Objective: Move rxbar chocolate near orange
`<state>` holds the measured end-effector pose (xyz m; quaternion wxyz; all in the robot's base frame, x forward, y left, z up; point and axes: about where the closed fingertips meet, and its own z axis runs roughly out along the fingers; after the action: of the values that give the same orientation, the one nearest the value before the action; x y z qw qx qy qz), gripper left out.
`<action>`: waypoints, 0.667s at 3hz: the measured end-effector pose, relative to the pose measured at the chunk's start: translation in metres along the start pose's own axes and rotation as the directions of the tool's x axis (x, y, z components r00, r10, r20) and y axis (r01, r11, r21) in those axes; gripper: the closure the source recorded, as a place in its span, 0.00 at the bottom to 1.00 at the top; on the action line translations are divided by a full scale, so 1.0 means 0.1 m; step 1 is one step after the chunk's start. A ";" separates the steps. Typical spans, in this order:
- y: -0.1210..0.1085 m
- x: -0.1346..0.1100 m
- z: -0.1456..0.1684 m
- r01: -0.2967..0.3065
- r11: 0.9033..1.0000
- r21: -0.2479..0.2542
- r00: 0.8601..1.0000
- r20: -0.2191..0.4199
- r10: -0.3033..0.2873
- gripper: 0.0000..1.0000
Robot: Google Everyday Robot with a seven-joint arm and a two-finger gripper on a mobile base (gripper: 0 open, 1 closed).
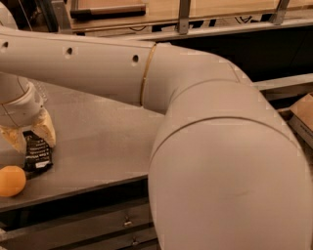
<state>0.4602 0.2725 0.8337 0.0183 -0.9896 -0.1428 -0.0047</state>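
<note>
The rxbar chocolate (37, 153), a black-wrapped bar with white lettering, is at the left on the grey table (98, 146), its lower end resting on or just above the surface. My gripper (33, 142) hangs over it at the far left. Its tan fingers (47, 128) stand on either side of the bar's upper end and are opening to release it. The orange (11, 180) sits near the table's front left edge, just left of and below the bar, a small gap apart. My arm spans the view from the left to the large shoulder at right.
My arm's bulky elbow and shoulder (230, 171) fill the right half and hide that part of the table. Drawers (127, 222) sit under the table's front edge. A metal rail and wooden shelf (186, 14) run along the back. A cardboard box (303, 117) is at the right.
</note>
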 end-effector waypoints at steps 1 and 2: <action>-0.04 0.02 0.01 0.000 1.000 0.014 1.000 -0.008 0.000 0.12; -0.06 0.04 0.01 0.001 1.000 0.024 1.000 -0.015 0.000 0.00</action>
<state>0.4620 0.2797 0.8327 0.0313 -0.9892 -0.1429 -0.0103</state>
